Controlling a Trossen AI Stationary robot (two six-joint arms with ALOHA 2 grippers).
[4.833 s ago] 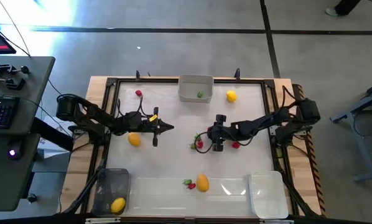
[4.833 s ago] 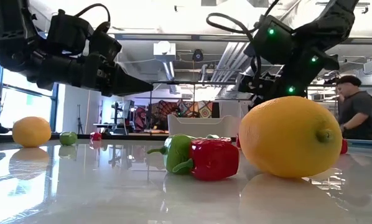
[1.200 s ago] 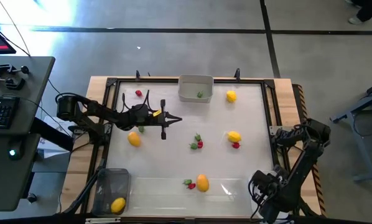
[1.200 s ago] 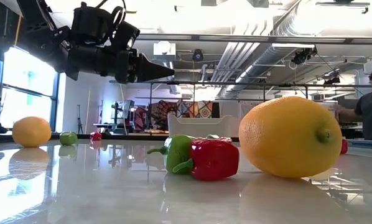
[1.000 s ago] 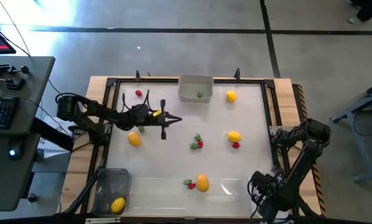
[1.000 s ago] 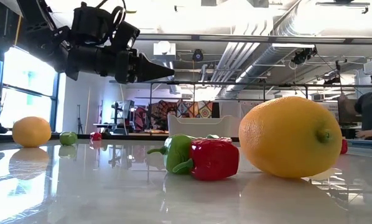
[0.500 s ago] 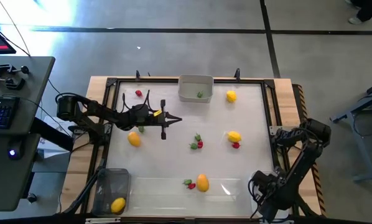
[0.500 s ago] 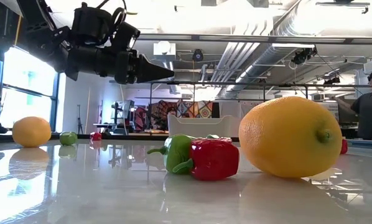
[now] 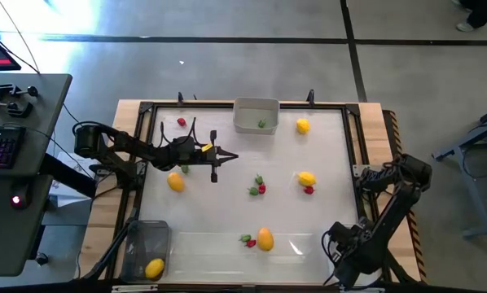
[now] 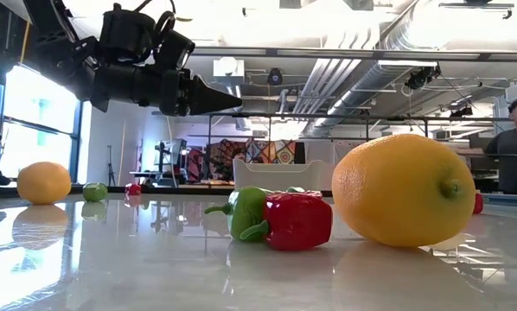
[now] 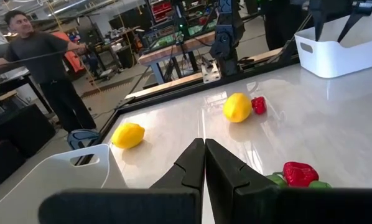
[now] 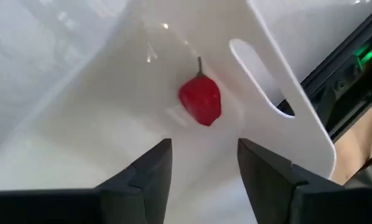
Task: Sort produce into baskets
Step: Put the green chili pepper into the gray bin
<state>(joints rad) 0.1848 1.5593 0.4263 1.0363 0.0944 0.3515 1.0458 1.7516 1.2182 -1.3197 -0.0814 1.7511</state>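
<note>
Three baskets stand on the surface (image 9: 227, 203): a pale grey basket (image 9: 256, 115) at the middle of the far edge, a dark clear basket (image 9: 147, 250) in the near left corner, and a white basket (image 12: 285, 106) in the near right corner, mostly hidden under the right arm in the high view. Three yellow lemons can be counted: one by the far right corner (image 9: 303, 125), one right of centre (image 9: 307, 179) and one inside the dark basket (image 9: 154, 268); an orange-yellow mango lies at the near edge and another on the left. The right gripper (image 12: 201, 163) hangs over the white basket with its fingers spread; a red pepper (image 12: 200, 101) lies loose on the basket's floor just ahead of the gap between them, untouched. The left gripper (image 9: 227, 156) hovers left of centre with its fingers pressed together, holding nothing.
</note>
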